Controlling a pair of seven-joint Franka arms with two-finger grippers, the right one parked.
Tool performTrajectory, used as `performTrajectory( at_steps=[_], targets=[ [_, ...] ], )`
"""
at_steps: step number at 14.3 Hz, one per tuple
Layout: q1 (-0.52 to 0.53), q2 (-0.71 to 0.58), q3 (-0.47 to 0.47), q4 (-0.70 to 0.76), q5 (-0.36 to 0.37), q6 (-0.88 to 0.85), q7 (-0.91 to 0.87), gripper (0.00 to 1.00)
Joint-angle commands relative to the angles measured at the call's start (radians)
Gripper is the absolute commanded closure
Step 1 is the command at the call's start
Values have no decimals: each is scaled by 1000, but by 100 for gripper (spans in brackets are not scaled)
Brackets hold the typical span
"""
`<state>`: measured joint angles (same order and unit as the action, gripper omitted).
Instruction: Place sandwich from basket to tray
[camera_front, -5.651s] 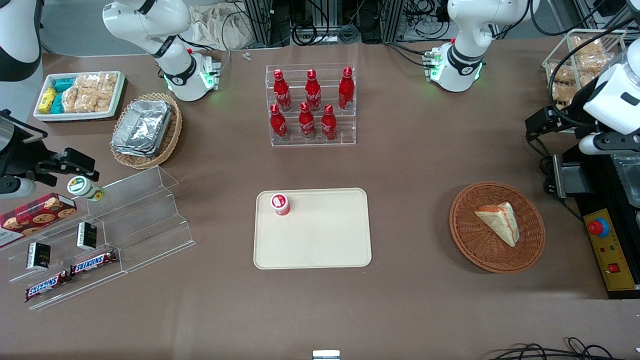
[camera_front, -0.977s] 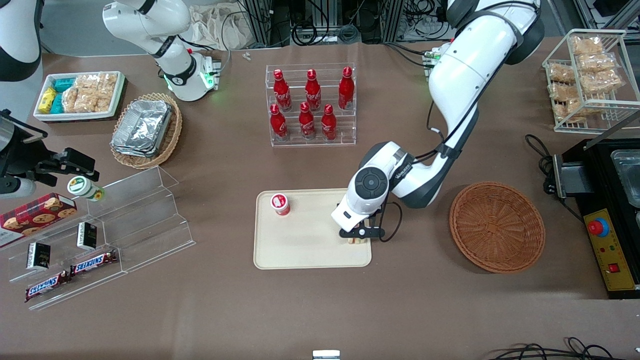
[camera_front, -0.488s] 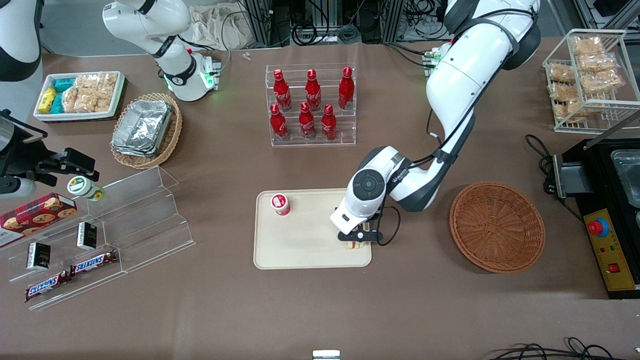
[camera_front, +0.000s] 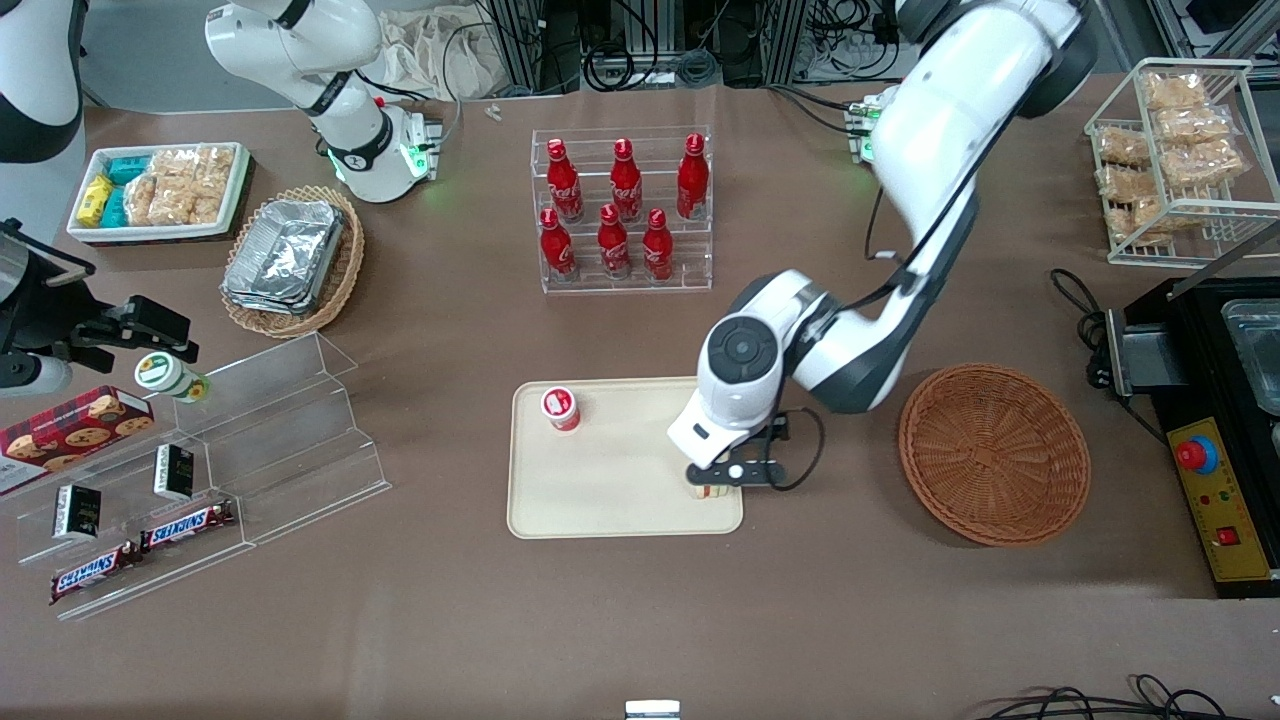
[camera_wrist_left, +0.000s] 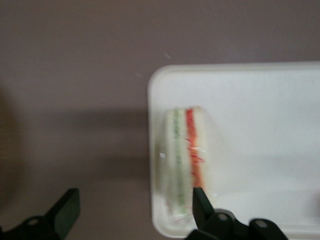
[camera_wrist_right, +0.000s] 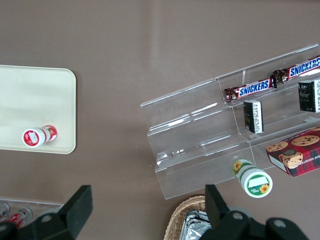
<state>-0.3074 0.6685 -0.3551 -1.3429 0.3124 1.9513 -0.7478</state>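
Note:
The sandwich stands on its edge on the beige tray, in the tray's corner nearest the reddish-brown basket, which holds nothing. My left gripper hangs right above the sandwich. In the left wrist view the sandwich shows pale bread with an orange-red stripe, close to the tray's rim. The gripper is open there, its fingers spread wide. One fingertip overlaps the sandwich in that view, and I cannot tell whether it touches; the other is over the table.
A small red-and-white cup stands on the tray toward the parked arm's end. A rack of red bottles stands farther from the camera. A clear stepped shelf and a tan basket of foil containers lie toward the parked arm's end.
The sandwich lay in the basket 5.7 s ago and now stands on the tray. Over the last half second the wrist has risen a little above it.

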Motion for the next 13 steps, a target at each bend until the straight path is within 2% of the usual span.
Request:
performTrajectory(
  at_steps=[1, 3, 5, 9, 11, 13],
  targets=[
    [96, -159, -4, -45, -71, -125, 27, 0],
    [160, -208, -5, -44, -94, -187, 155, 0],
    [212, -260, -4, -45, -157, -236, 227, 0],
    [290, -357, 1, -45, -208, -348, 367, 0],
    [336, -421, 16, -45, -260, -434, 459, 0],
    [314, -492, 124, -61, -291, -492, 554, 0]
  ],
)
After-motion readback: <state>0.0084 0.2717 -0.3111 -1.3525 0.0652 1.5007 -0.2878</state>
